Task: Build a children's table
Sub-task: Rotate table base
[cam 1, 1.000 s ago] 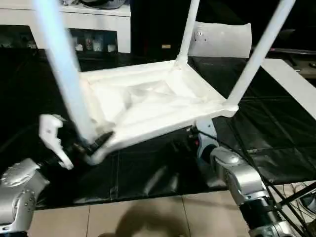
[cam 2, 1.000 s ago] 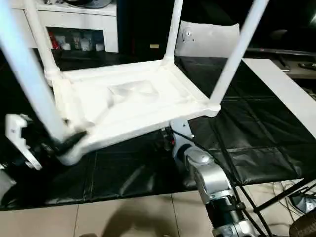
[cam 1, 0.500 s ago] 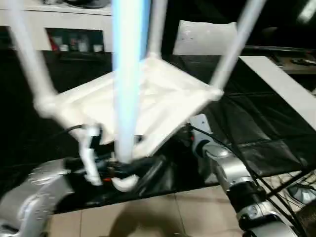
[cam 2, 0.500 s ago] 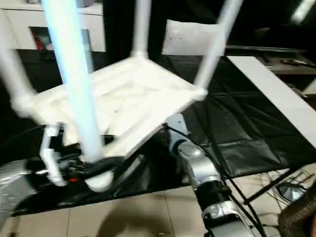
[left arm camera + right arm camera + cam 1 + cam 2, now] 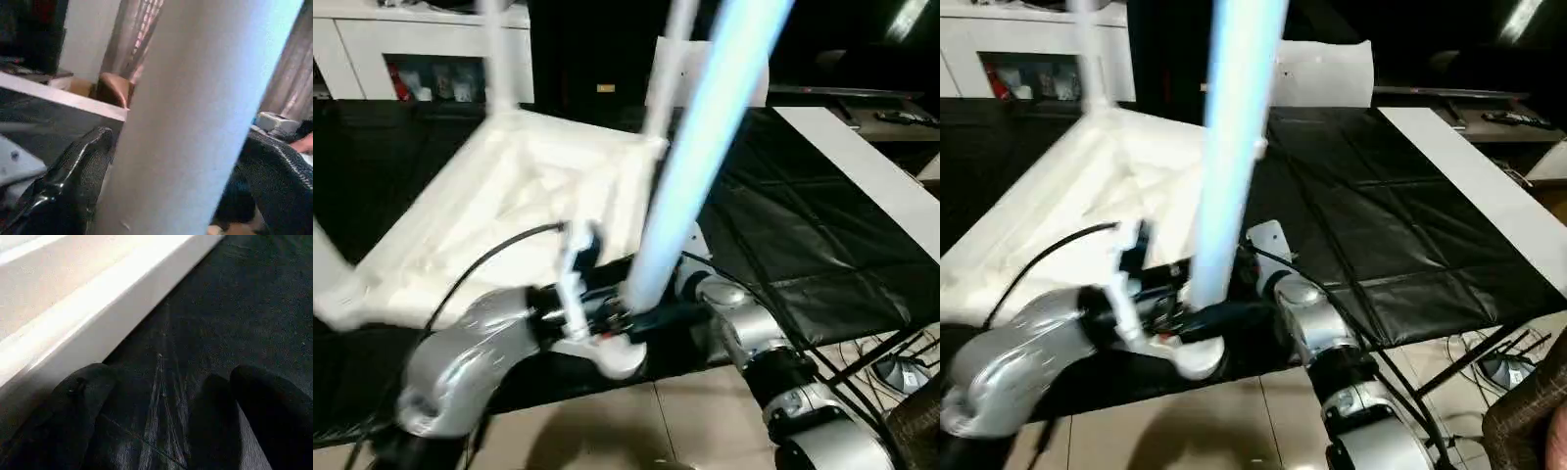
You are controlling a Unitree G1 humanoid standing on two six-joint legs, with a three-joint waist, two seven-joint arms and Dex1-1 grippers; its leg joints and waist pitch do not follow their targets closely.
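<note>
Upside-down white tabletop (image 5: 499, 206) tilted above the black surface (image 5: 803, 245), legs sticking up. Left gripper (image 5: 625, 318) clamped around the bottom of the near leg (image 5: 690, 166), right by its corner socket, one black finger (image 5: 73, 181) on each side of the white tube. Right gripper (image 5: 161, 416) spread apart, holding nothing, over the black surface just beside the tabletop's white rim. Long white board strip (image 5: 862, 166) on the far right.

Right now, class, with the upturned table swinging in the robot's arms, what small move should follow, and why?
Probably pause and level the tabletop: it sits tilted, the left gripper straddles one leg, and the right gripper stands open beneath the rim.
</note>
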